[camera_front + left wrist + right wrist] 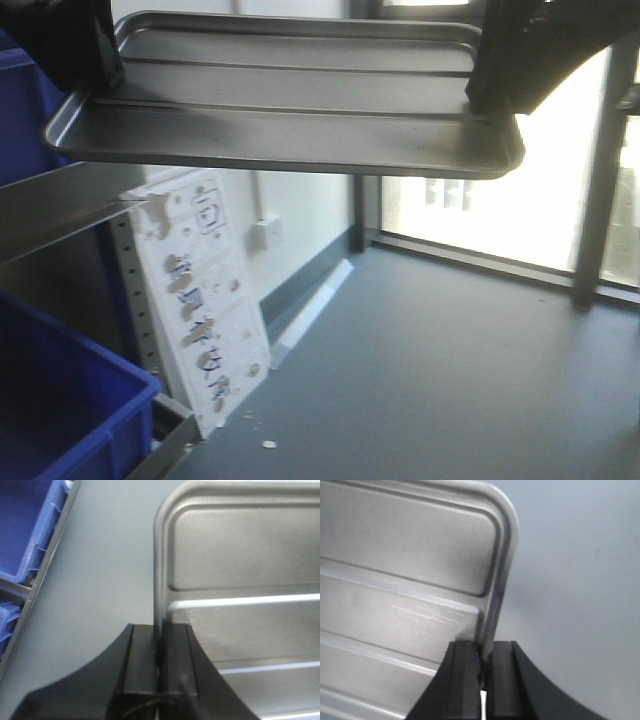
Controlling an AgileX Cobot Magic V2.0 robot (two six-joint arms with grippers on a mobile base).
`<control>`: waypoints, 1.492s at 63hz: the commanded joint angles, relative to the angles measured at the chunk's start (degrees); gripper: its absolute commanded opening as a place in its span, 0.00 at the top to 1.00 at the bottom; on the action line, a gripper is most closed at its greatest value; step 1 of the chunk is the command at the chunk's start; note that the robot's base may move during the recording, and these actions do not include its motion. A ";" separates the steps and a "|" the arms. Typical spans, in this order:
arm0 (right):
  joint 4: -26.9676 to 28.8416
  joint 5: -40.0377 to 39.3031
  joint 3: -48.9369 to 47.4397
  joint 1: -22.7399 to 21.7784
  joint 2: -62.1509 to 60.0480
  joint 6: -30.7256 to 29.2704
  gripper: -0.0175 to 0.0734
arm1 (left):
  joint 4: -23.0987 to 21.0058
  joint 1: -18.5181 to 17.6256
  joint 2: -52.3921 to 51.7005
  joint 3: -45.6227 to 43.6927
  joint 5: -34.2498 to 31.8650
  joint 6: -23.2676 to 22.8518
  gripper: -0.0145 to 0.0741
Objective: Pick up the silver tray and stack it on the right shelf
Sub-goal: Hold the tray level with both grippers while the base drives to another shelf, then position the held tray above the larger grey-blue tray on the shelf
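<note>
Steadiness first: with left pincer (pixel 160 652) and right pincer (pixel 482 662) each clamped on an opposite end rim of the silver tray (pixel 290 110), held aloft above the floor (pixel 450 350) beside the blue bins (pixel 60 410), keep level, move both together, avoid twisting.

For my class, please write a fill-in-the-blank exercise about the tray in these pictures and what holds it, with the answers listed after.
1. The left tool and the right tool each clamp the silver tray by its ____.
2. Long raised ____ run across the tray's floor.
3. The plastic bin at the lower left of the front view is ____ in colour.

Missing words: rim; ridges; blue.
</note>
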 commanded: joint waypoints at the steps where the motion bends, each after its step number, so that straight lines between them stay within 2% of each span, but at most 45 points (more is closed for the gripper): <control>1: -0.13 -2.69 -2.08 0.27 -2.19 -1.62 0.75 | 0.68 0.07 -2.00 -2.01 -2.14 0.34 0.94; 94: -0.13 -2.69 -2.08 0.27 -2.19 -1.62 0.75 | 0.53 0.07 -2.00 -2.01 -2.14 0.34 0.94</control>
